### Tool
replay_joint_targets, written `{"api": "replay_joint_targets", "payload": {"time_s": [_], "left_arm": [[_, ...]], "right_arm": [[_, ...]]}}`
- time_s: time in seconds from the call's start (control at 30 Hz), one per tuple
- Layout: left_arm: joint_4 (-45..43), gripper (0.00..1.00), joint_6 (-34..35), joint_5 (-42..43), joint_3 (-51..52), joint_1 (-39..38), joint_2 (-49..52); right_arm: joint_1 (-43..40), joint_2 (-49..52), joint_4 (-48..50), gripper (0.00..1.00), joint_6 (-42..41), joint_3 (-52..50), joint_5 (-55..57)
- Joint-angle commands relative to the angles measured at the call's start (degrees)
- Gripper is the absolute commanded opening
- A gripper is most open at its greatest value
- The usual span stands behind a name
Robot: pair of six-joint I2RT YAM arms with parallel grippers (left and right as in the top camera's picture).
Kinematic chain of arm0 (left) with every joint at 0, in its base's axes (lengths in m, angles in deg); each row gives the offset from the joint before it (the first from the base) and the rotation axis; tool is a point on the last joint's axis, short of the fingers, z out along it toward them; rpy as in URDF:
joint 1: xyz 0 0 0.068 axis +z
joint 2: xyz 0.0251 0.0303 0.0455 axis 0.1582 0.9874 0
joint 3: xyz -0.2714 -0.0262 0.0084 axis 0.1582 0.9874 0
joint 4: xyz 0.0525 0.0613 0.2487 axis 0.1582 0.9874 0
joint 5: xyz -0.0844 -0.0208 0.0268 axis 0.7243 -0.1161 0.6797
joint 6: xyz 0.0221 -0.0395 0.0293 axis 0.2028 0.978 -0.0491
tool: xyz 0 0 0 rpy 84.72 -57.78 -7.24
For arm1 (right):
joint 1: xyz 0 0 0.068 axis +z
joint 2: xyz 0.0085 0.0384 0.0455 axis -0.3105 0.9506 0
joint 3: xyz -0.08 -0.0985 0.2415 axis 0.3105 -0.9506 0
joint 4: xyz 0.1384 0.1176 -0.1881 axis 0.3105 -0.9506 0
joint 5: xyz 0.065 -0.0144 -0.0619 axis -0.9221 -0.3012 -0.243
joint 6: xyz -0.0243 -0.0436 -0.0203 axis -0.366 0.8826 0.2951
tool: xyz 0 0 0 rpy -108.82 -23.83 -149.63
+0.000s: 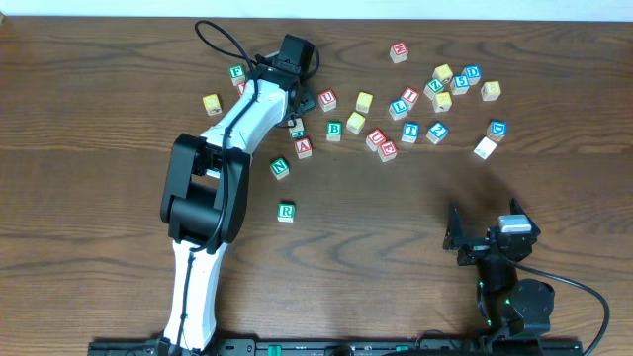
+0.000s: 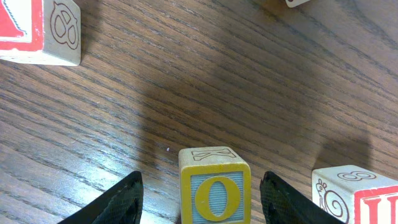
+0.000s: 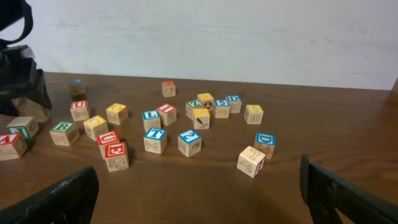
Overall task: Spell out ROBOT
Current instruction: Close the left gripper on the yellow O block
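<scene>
Left pincer point(image 2: 202, 199) has its jaws apart on either side of the yellow O cube point(image 2: 214, 190), a gap each side; only the left wrist view shows this, as the arm covers the spot from overhead. Overhead alone shows the R cube point(image 1: 286, 211) by itself on the near worktop point(image 1: 396, 227), with the B cube point(image 1: 334, 129) and T cube point(image 1: 409, 131) farther back. The right pincer point(image 3: 199, 193) gapes wide, holding nothing.

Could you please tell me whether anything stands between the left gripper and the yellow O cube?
Nothing visible does: the left gripper straddles the O cube, with a gap on each side; a red-lettered cube lies outside the fingers.
</scene>
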Motion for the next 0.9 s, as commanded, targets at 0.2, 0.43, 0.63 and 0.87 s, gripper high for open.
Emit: {"api": "replay_joint_targets", "payload": {"time_s": [0.2,0.43,0.63,0.87], "left_arm": [[-0.8,0.60,-0.1,-1.2,1.8,-0.3,0.5],[-2.0,0.59,-0.1,-1.2,1.8,-0.4,0.5],[-2.0,0.56,-0.1,-1.2,1.9,-0.3,0.5],[-1.8,0.34,-0.2,-1.2,1.9,-0.3,0.5]], "right_arm": [[-0.3,-0.3,-0.2,0.99,-0.4,-0.1,0.0],[-0.3,-0.3,-0.2,0.99,-0.4,-0.1,0.0],[-0.3,-0.3,-0.2,0.99,-0.4,-0.1,0.0],[-0.3,-0.3,-0.2,0.99,-0.4,-0.1,0.0]]}}
